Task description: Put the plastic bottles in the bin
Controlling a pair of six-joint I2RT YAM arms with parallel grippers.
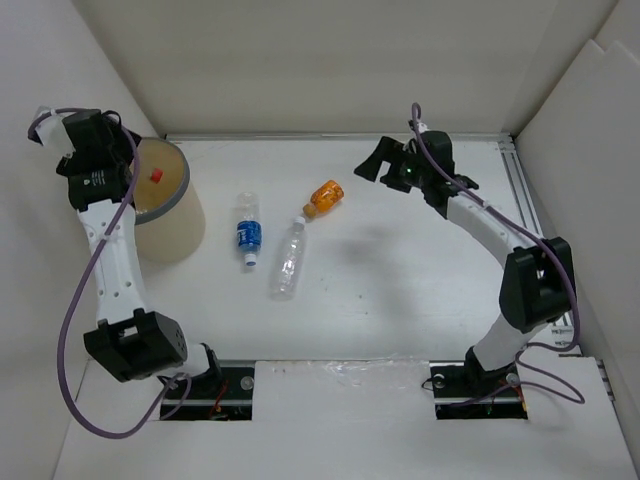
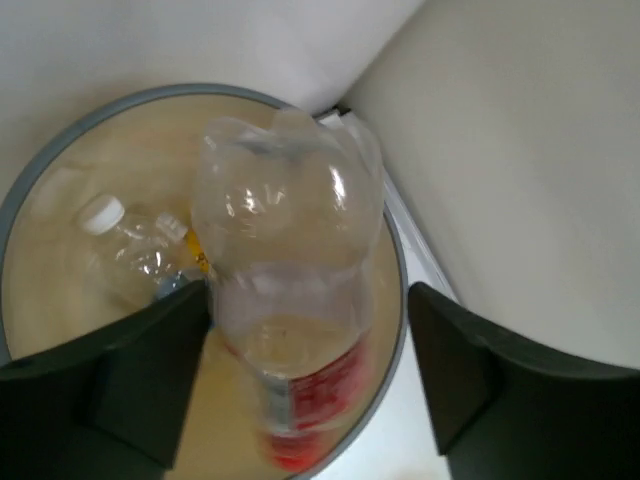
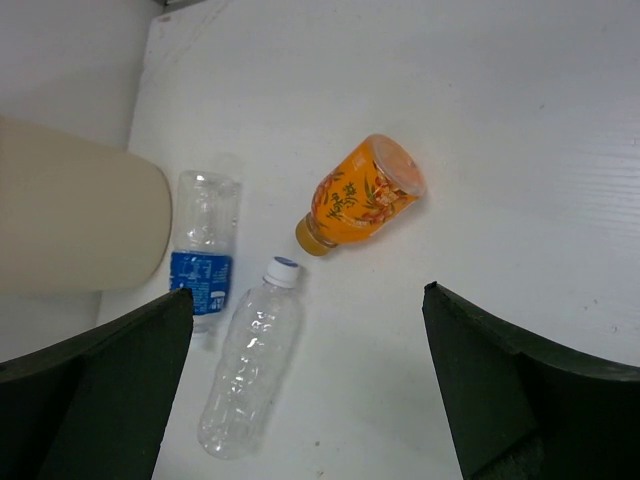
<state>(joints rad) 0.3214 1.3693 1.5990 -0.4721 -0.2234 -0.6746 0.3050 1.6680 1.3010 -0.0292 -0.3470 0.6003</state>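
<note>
plastic bottles [image 3: 245,375]: three lie on the tabletop [image 3: 500,100] under the wide right gripper [image 3: 308,292]; a red-labelled one [image 2: 290,300] hangs loose between the left gripper's [image 2: 305,290] parted fingers over the bin [image 2: 150,93], at least one more inside.

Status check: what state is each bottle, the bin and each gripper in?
Left gripper: open, over the bin.
Red-label bottle: between the left jaws, a gap on one side.
Bin: upright, white-capped bottle inside.
Blue-label bottle: lying on the table.
Clear bottle: lying on the table.
Orange bottle: lying on the table.
Right gripper: open, empty.
</note>
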